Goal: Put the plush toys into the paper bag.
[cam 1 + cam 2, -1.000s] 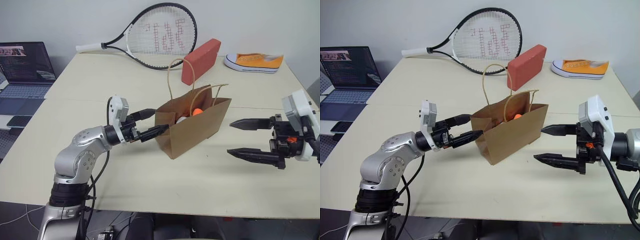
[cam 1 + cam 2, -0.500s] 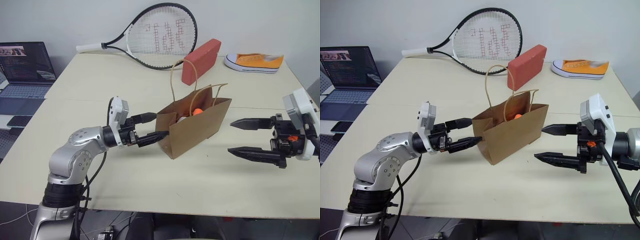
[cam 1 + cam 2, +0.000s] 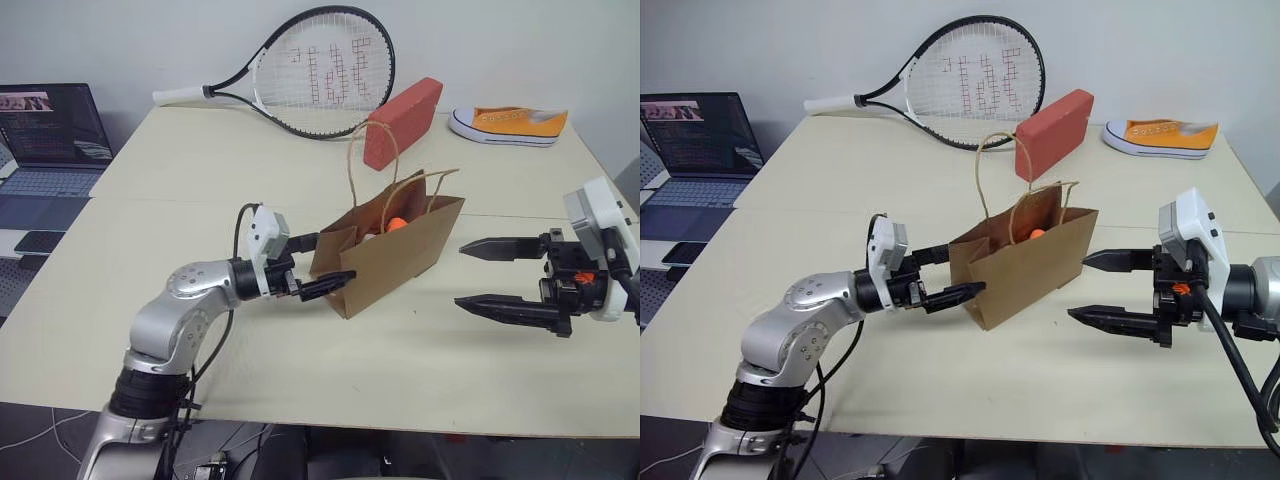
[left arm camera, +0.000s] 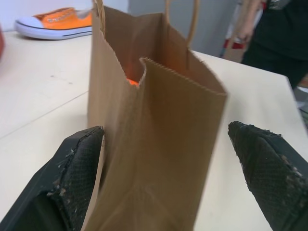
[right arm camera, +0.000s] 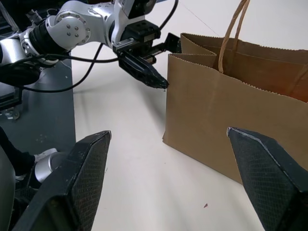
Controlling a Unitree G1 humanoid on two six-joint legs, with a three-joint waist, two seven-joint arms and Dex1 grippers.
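The brown paper bag [image 3: 395, 255] stands upright at the middle of the table, its handles up. An orange plush toy [image 3: 397, 223] shows inside through the open top; the bag's walls hide the rest of the contents. My left gripper [image 3: 333, 258] is open, level, with its fingers either side of the bag's narrow left end. In the left wrist view one fingertip [image 4: 84, 159] lies against the bag's wall [image 4: 154, 144] and the other stands apart from it. My right gripper [image 3: 460, 275] hangs open and empty just right of the bag, pointing at it.
At the back of the table lie a tennis racket [image 3: 320, 70], a red block [image 3: 402, 122] and an orange-and-white sneaker [image 3: 508, 123]. A laptop [image 3: 50, 140] and a phone [image 3: 35, 242] sit off to the left. A person [image 4: 279, 29] stands beyond the table.
My left arm has slid right and slightly down, bringing its open fingers further along the bag's left end. The bag's top and handles have shifted a little right. The right gripper has kept still.
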